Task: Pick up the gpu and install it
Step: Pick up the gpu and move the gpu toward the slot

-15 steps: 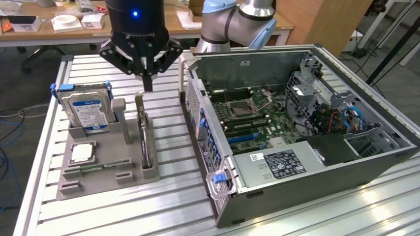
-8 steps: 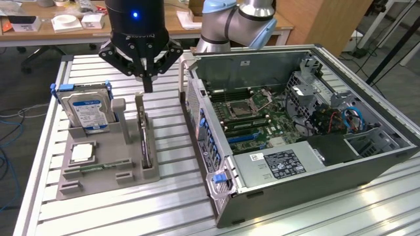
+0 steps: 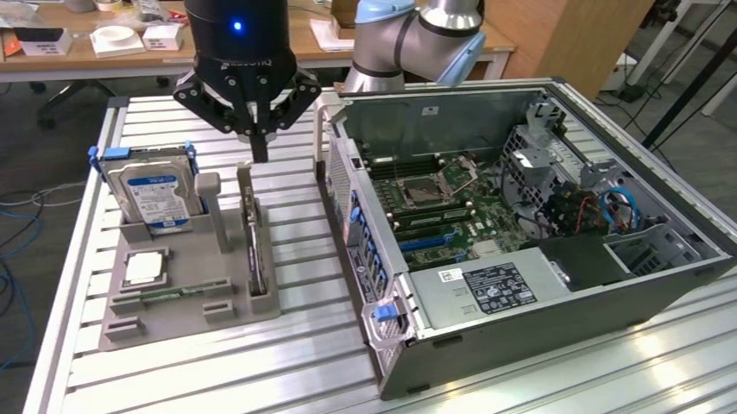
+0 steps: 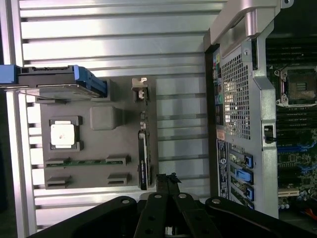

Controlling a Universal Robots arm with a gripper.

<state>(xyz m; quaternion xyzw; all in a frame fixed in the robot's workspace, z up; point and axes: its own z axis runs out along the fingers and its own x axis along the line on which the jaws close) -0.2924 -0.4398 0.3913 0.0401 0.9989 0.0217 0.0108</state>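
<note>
While it stands on its long edge in a slot of the grey holder [image 3: 161, 323], the gpu [image 3: 252, 250] runs lengthwise from its silver bracket end, farthest from the exterior camera, toward the near edge of the table [image 3: 288, 366]; just its thin top edge shows, the lower edge sunk in the slot. The holder also carries a hard drive [image 3: 155, 194], a square chip [image 3: 143, 269] and a memory stick [image 3: 161, 296], with the open computer case [image 3: 553, 319] on the exterior view's right. The gripper [image 3: 261, 153] hangs above the bracket end, closed tight and gripping nothing.
</note>
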